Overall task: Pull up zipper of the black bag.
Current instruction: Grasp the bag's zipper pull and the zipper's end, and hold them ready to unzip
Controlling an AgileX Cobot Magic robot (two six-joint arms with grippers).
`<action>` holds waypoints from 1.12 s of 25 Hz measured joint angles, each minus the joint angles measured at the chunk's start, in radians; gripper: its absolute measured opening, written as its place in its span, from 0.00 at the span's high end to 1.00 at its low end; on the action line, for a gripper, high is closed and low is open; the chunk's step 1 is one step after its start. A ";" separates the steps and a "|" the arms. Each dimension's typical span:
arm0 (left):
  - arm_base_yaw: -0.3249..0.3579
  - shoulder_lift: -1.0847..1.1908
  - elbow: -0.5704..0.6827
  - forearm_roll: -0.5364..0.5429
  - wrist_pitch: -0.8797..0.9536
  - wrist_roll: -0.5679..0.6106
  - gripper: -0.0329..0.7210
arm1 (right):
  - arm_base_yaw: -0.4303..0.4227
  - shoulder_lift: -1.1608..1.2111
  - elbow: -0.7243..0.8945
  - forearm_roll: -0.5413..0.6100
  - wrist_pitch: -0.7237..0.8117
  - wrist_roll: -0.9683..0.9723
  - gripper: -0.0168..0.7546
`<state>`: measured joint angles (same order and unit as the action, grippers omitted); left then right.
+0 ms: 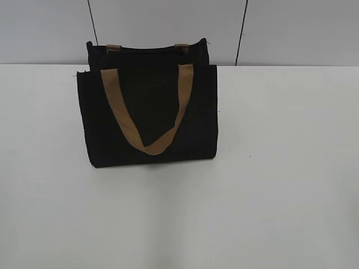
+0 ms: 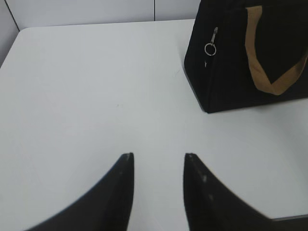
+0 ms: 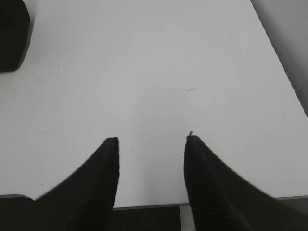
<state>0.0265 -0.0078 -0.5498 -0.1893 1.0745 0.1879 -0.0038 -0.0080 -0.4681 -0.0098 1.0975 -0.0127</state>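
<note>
Both my grippers, left point(image 2: 156, 156) and right point(image 3: 152, 138), sit open and empty; yanking that pull tab point(image 2: 211, 45) probably tips the bag point(image 1: 148, 115)

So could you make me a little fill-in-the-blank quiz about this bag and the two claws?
1. The boxy black fabric bag stands on a ____ table.
2. Its webbing strap handle is ____ in colour.
3. The small metal zipper pull ends in a round ____.
4. The left gripper and right gripper are both ____, holding nothing.

Missing words: white; tan-brown; ring; open
</note>
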 joint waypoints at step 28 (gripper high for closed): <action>-0.078 0.412 0.102 0.169 -0.933 -0.075 0.19 | 0.000 0.000 0.000 0.000 0.000 0.000 0.53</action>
<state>-0.0516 0.4039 -0.4475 -0.0205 0.1412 0.1125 -0.0038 -0.0080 -0.4681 -0.0098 1.0975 -0.0127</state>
